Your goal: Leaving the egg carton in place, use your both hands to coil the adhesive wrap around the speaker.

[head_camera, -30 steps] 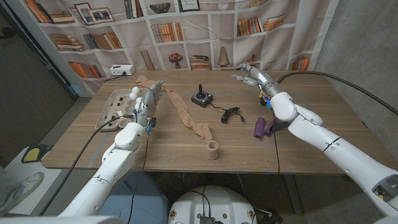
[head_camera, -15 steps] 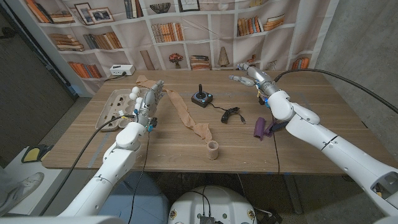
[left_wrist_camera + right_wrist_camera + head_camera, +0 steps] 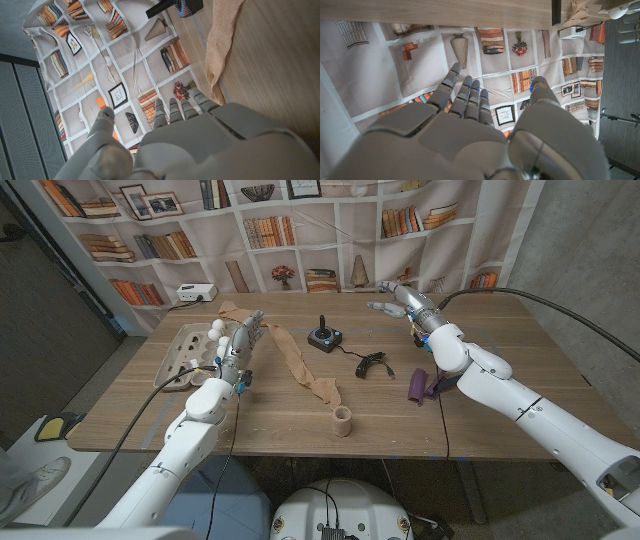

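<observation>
A printed bookshelf curtain hangs behind a wooden desk. At the far left lies the egg carton, holding a few white eggs, just outside the left hand. That hand stands over the desk with its fingers apart and holding nothing; the tan adhesive wrap runs just beside them, from the far edge behind the fingertips down across the desk to its small roll near the front edge. The left wrist view shows the wrap's edge close to the fingertips but not touched.

Past the wrap stands a small black joystick, then a coiled black cable. The purple speaker lies by the right forearm, on the near side of the right hand, which hovers near the far edge with fingers spread and empty.

Nothing is gripped yet, so the step in hand looks like the first reach. Done well, the left fingers would pinch the loose wrap without sweeping sideways into the carton, while the right hand draws back to steady the speaker. The wrap looks thin and limp, so a pinch near its free end, kept taut between both hands, should coil cleaner than a slack drag.
</observation>
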